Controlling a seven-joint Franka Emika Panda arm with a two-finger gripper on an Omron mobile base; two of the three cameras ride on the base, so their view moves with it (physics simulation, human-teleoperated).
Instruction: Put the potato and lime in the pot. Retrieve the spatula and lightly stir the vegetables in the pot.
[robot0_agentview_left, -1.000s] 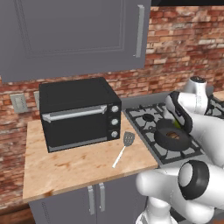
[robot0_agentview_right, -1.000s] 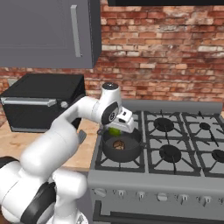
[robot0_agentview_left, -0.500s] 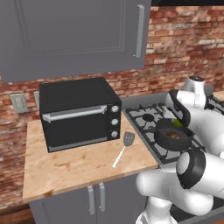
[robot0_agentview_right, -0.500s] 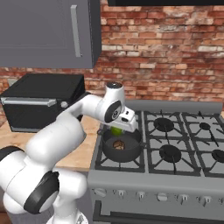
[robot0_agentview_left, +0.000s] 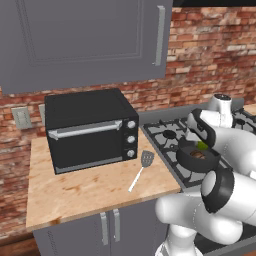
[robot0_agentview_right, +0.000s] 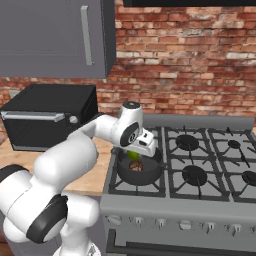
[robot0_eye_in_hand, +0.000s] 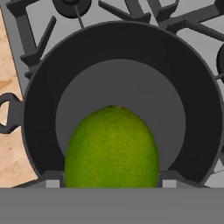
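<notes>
Lime (robot0_eye_in_hand: 112, 146) gripped between the gripper (robot0_eye_in_hand: 107, 183) fingers, directly above pot (robot0_eye_in_hand: 39, 113); potato (robot0_agentview_right: 136, 165) already inside. Next: release, then fetch spatula (robot0_agentview_left: 141, 167).

Red brick wall (robot0_agentview_right: 200, 65), grey upper cabinet (robot0_agentview_left: 85, 40), wooden counter (robot0_agentview_left: 85, 192) — grey doors below
</notes>
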